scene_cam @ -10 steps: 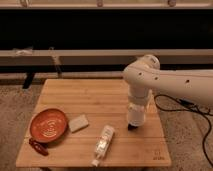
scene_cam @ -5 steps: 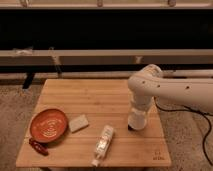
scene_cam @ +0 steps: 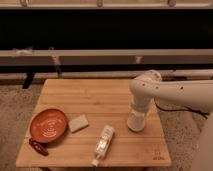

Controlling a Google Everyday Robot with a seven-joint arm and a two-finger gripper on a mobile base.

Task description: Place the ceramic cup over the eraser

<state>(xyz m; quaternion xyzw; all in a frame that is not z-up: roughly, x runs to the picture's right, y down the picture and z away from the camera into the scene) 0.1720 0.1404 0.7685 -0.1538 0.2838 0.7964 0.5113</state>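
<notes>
The white ceramic cup [scene_cam: 136, 121] stands on the right part of the wooden table [scene_cam: 95, 97], wider at the bottom than at the top. My gripper [scene_cam: 137, 109] comes straight down from the white arm [scene_cam: 165, 90] and sits right at the cup's top. The black eraser does not show anywhere on the table; it is hidden or out of view.
An orange bowl [scene_cam: 48, 125] sits at the table's left, with a dark red elongated object [scene_cam: 38, 146] in front of it. A pale beige block [scene_cam: 78, 123] lies beside the bowl. A clear bottle [scene_cam: 102, 145] lies near the front edge. A dark wall with rails runs behind.
The arm has moved down. The dark end seen under the wrist a second ago no longer shows; the white cup stands there now.
</notes>
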